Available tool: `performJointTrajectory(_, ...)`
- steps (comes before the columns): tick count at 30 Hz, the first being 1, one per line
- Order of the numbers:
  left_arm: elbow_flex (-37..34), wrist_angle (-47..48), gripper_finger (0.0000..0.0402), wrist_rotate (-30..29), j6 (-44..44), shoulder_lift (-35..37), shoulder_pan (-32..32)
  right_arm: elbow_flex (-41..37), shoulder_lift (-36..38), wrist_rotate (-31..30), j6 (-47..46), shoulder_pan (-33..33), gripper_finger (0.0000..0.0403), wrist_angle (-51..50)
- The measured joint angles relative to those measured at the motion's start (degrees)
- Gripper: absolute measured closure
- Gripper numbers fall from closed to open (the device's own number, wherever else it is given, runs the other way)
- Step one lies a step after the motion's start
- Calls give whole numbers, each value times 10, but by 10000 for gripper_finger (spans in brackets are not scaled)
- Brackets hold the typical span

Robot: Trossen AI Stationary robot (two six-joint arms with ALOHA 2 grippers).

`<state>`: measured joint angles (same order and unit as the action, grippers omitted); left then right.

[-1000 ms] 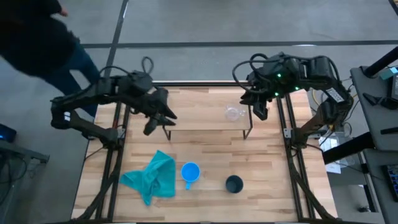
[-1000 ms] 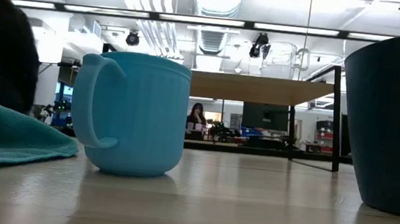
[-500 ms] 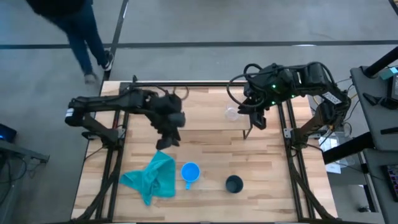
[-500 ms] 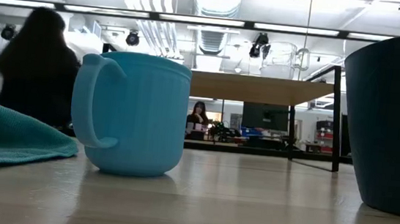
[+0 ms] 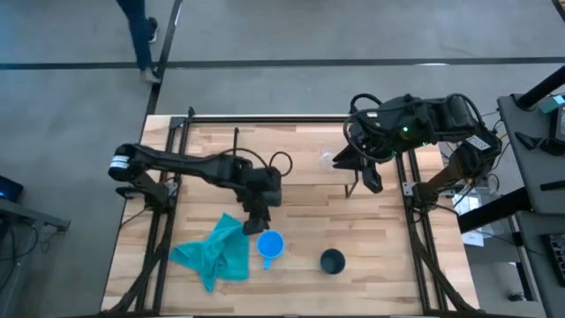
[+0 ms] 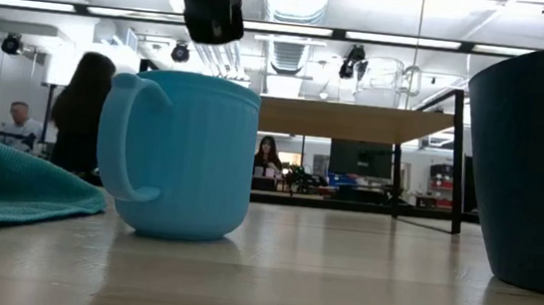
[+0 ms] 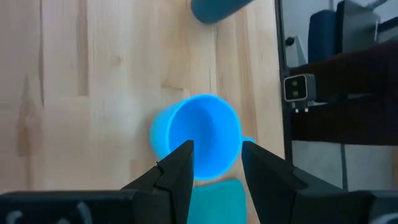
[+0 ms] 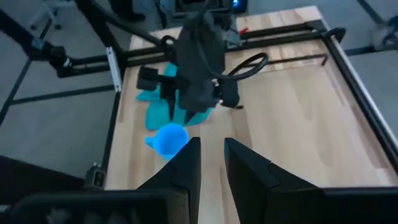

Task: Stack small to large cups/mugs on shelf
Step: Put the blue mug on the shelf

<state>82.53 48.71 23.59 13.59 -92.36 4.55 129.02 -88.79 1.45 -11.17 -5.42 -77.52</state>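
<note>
The bright blue handled mug (image 5: pixel 270 245) stands upright on the table near the teal cloth (image 5: pixel 216 253). My left gripper (image 5: pixel 259 221) hovers open just above it; in the left wrist view the fingers (image 7: pixel 180 171) straddle the blue mug (image 7: pixel 198 142) without touching. The dark teal-black cup (image 5: pixel 332 261) stands to the mug's right. The tiny clear glass cup (image 5: pixel 331 161) stands on the shelf's wood plank (image 5: pixel 296 163). My right gripper (image 5: pixel 370 180) hangs nearly closed by the shelf's right end, beside the glass.
The teal cloth (image 6: pixel 9 182) lies crumpled left of the blue mug (image 6: pixel 187 154). The shelf's thin black legs (image 6: pixel 458 160) stand mid-table. Black frame rails run along the table's left and right sides (image 5: pixel 415 238). People show in the room beyond the table.
My left arm has swung from the shelf's left end toward the near edge and rightward, and has come down over the blue mug. My right gripper has shifted a little toward the near edge by the shelf's right end. A person has walked off beyond the far-left corner.
</note>
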Motion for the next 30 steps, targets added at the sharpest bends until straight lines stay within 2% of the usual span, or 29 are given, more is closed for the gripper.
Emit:
performJointTrajectory(6, -79, -129, 279, -1, 71, 32, 9, -17, 1, 0, 15, -29, 335, -1)
performJointTrajectory(10, -110, -168, 279, 0, 119, 37, 9, -24, 1, 0, 16, -34, 335, 0)
performJointTrajectory(17, -128, -167, 279, -3, 134, 35, 26, -25, -2, 0, 23, -34, 339, 2)
performJointTrajectory(21, -138, -171, 279, -30, 147, 35, 34, -25, -2, 0, 26, -34, 339, 3)
performJointTrajectory(30, -169, -167, 279, -52, 177, 35, 35, -25, -2, 0, 44, -34, 339, 3)
